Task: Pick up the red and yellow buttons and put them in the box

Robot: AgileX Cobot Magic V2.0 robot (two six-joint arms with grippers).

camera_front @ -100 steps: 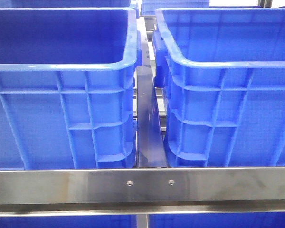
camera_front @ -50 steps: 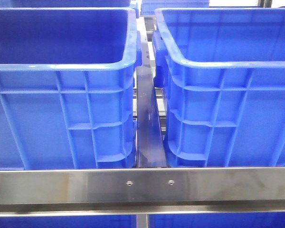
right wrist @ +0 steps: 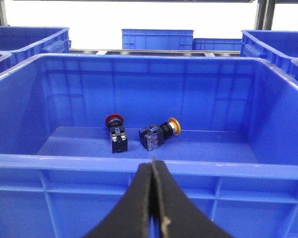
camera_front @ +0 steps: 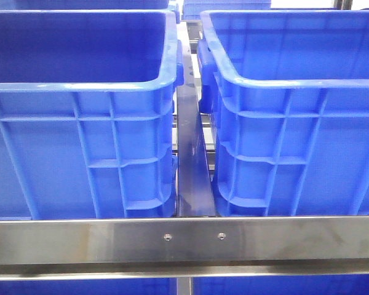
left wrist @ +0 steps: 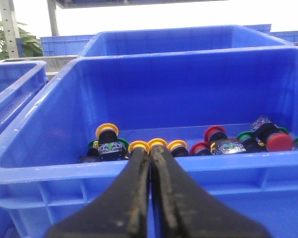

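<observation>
One red button [right wrist: 114, 120] and one yellow button [right wrist: 172, 126] are seen lying on the floor of the box [right wrist: 149, 166] in the right wrist view, near each other but apart; these two are judged to be already placed. In the left wrist view a supply bin [left wrist: 44, 163] is shown holding a mixed heap: yellow buttons [left wrist: 107, 130] at one end, red buttons [left wrist: 279, 142] at the other, green ones [left wrist: 246, 137] among them; a good part of the task is therefore judged to remain, since several red and yellow pieces are not yet moved.

The left gripper [left wrist: 150, 153] is held outside the near wall of the bin, level with its rim, pointed at the heap; its jaws are pressed together and nothing is pinched between them. The right gripper [right wrist: 152, 168] is held likewise outside the near wall of the box, aimed toward the two placed buttons; its jaws are also pressed together and empty.

In the front view two large blue bins [camera_front: 80, 86] on a steel rack [camera_front: 184, 239] are shown, with parts of others behind and below; neither arm is visible there, and the contents cannot be made out.
</observation>
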